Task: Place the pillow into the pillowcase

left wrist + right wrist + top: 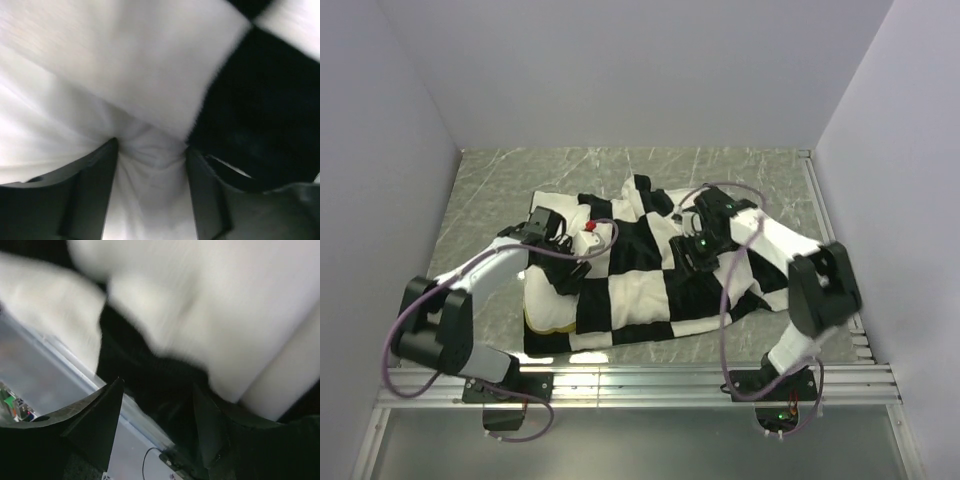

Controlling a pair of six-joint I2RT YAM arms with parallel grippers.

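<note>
The black-and-white checkered pillowcase [640,290] lies spread across the middle of the table. The cream pillow [542,300] sticks out of its left side, its yellow band [534,322] at the near left corner. My left gripper [572,278] is at that left edge. In the left wrist view, the left gripper [152,147] is closing on wrinkled smooth white cloth, with the fuzzy pillowcase [260,100] just beyond. My right gripper [688,258] is over the case's middle. In the right wrist view, the right gripper [156,385] is open over a black fold of the pillowcase [225,300].
Aluminium rails run along the table's near edge [640,375] and right side [820,210]. Grey walls close in the left, back and right. Bare marbled tabletop [620,165] shows behind the pillowcase. The near rail also shows in the right wrist view [60,360].
</note>
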